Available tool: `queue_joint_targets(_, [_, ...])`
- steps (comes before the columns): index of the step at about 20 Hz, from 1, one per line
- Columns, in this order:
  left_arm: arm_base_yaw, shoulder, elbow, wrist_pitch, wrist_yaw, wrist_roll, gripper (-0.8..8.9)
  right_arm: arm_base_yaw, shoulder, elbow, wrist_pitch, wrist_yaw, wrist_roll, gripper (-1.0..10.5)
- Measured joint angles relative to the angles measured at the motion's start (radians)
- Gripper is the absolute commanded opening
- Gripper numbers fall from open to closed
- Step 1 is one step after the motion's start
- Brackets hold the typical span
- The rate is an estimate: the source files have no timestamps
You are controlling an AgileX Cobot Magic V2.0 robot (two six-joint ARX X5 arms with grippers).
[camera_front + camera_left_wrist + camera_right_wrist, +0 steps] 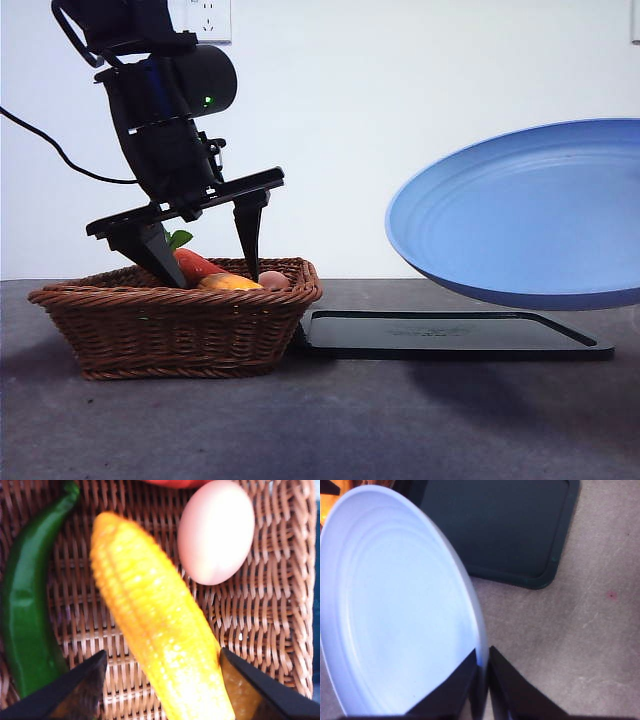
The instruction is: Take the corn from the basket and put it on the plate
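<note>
- The corn (160,630) lies on the floor of the basket (180,325), between a green pepper (25,610) and an egg (216,532), a carrot (195,263) past them.
- Our left gripper (162,680) is down in the basket, jaws apart, one on each side of the cob's thick part, not yet closed.
- We judge the cob stiff and light, its kernel ridges giving grip, though the round body may roll; squeezing across the middle looks best.
- The basket's flaring walls stand close, so we think a straight lift is safest.
- Our right gripper (482,667) is clamped on the plate (520,210) rim, holding it tilted in the air above the tray (450,335).
- Open air lies between basket rim and plate.
</note>
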Motion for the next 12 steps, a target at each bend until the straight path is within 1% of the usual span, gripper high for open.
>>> queue_joint_targets(3, [-0.001, 0.000, 0.000, 0.010, -0.023, 0.000, 3.65, 0.000, 0.000, 0.000, 0.004, 0.000, -0.003, 0.0])
queue_joint_targets(12, [-0.009, 0.049, 0.009, 0.019, -0.027, -0.010, 3.64, 0.000, 0.000, 0.000, 0.008, -0.005, -0.010, 0.0])
